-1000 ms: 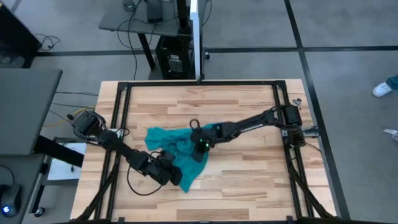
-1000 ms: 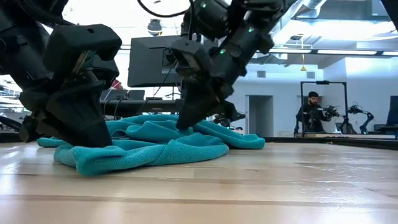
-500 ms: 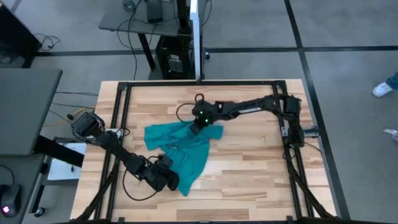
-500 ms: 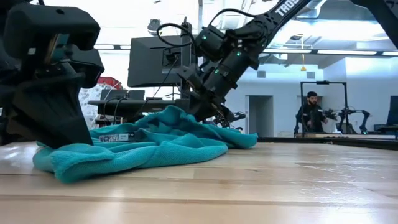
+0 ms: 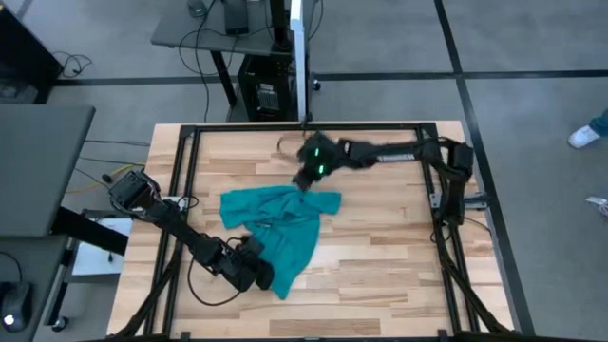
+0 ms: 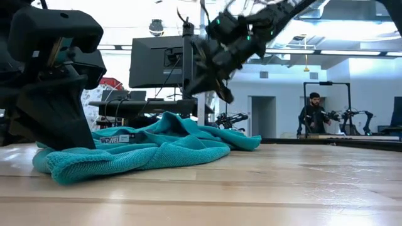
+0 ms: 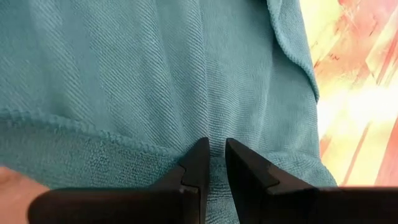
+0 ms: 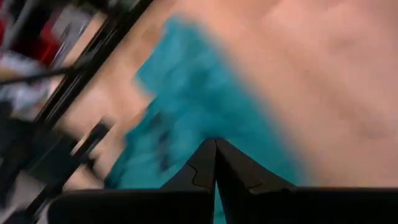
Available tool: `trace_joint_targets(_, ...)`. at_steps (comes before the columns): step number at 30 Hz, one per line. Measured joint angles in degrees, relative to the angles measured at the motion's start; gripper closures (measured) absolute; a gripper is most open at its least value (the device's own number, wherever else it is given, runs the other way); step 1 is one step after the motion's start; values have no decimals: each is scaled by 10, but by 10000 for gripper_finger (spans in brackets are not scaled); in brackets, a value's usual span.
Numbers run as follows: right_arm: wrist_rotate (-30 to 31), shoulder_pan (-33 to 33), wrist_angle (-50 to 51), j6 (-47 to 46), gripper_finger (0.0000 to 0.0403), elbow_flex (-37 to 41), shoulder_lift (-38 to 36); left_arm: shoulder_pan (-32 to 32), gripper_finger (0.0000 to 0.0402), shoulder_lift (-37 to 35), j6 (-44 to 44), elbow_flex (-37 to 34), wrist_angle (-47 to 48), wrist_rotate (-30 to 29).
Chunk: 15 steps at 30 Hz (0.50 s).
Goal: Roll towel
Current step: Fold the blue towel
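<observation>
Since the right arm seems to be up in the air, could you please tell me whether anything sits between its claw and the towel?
Nothing visible does. The right claw hangs shut above the far edge of the towel, with only open air between them. The left claw is already pinching the towel's near end.

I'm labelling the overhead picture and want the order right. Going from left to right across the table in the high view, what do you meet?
Left gripper, pinching the towel's near corner → towel, crumpled at mid-table → right gripper, shut and empty, lifted above the towel's far edge → bare table.
</observation>
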<state>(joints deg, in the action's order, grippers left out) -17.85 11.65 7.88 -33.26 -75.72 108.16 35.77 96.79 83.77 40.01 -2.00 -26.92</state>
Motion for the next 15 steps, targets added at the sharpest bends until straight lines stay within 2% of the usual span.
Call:
trace_joint_targets(4, 61, -78, 0, -27, 403, 0, 12, -4, 363, 0, -1, 0, 0, 0)
trace_joint_targets(7, 77, -108, 7, -38, 403, 1, 32, -4, 363, 0, -4, 0, 0, -1)
trace_joint_targets(15, 117, -107, 5, -54, 403, 2, 90, -2, 363, 0, -5, 0, -1, -1)
